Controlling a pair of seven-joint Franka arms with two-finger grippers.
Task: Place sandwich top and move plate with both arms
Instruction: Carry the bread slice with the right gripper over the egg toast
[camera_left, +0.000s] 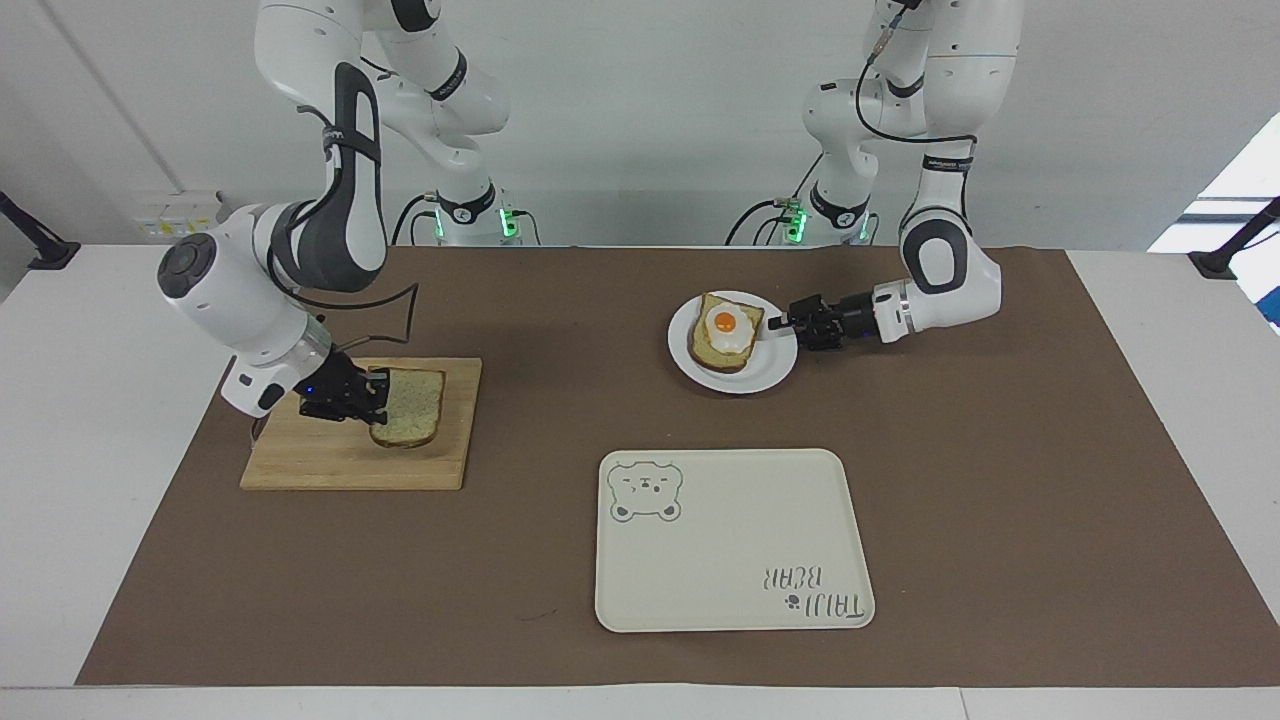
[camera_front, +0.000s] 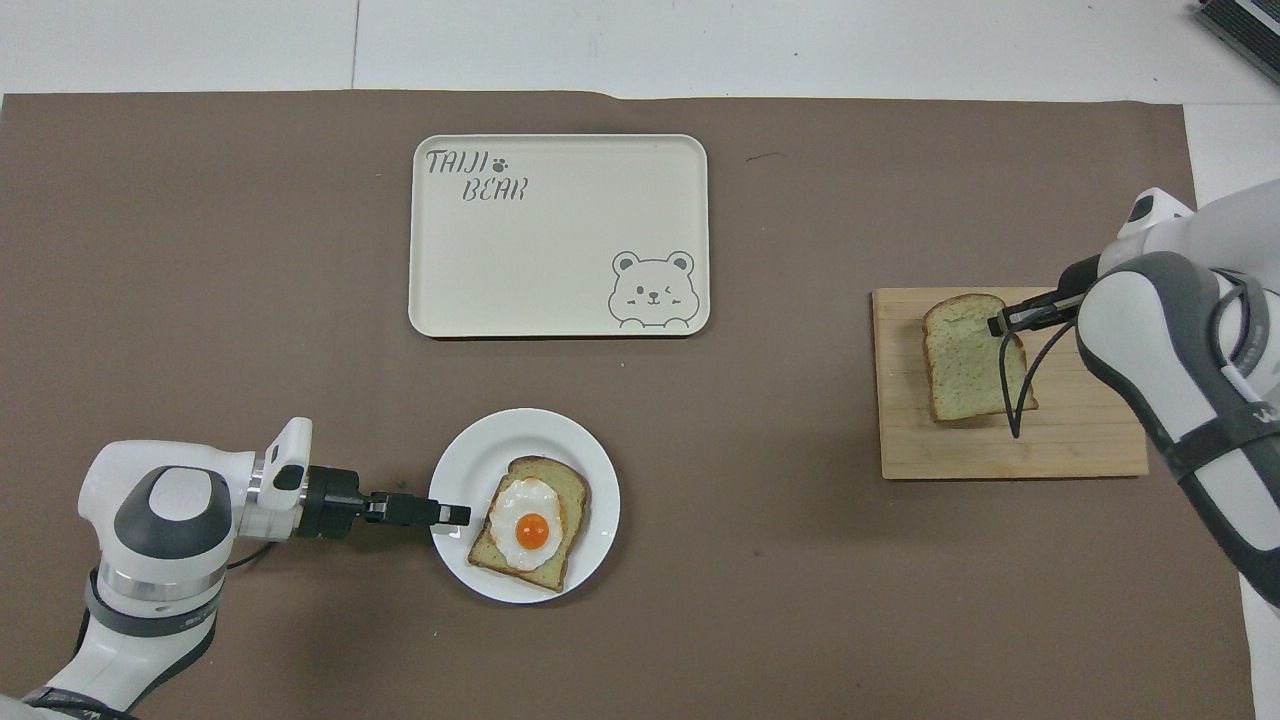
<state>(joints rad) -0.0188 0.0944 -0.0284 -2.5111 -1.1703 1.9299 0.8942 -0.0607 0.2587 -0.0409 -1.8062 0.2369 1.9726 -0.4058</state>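
The sandwich top (camera_left: 412, 405) (camera_front: 965, 360), a pale speckled slice with a brown crust, hangs tilted just above the wooden cutting board (camera_left: 300, 465) (camera_front: 1000, 455). My right gripper (camera_left: 375, 402) (camera_front: 1000, 325) is shut on the edge of the slice that faces the right arm's end of the table. The small white plate (camera_left: 770, 375) (camera_front: 600, 480) rests on the brown mat and carries a bread slice with a fried egg (camera_left: 725, 330) (camera_front: 530, 525). My left gripper (camera_left: 772, 322) (camera_front: 455, 515) lies low and level, part open at the plate's rim at the side toward the left arm's end.
A cream rectangular tray with a bear drawing (camera_left: 730, 560) (camera_front: 560, 240) lies farther from the robots than the plate. Brown mat lies bare between the cutting board and the plate.
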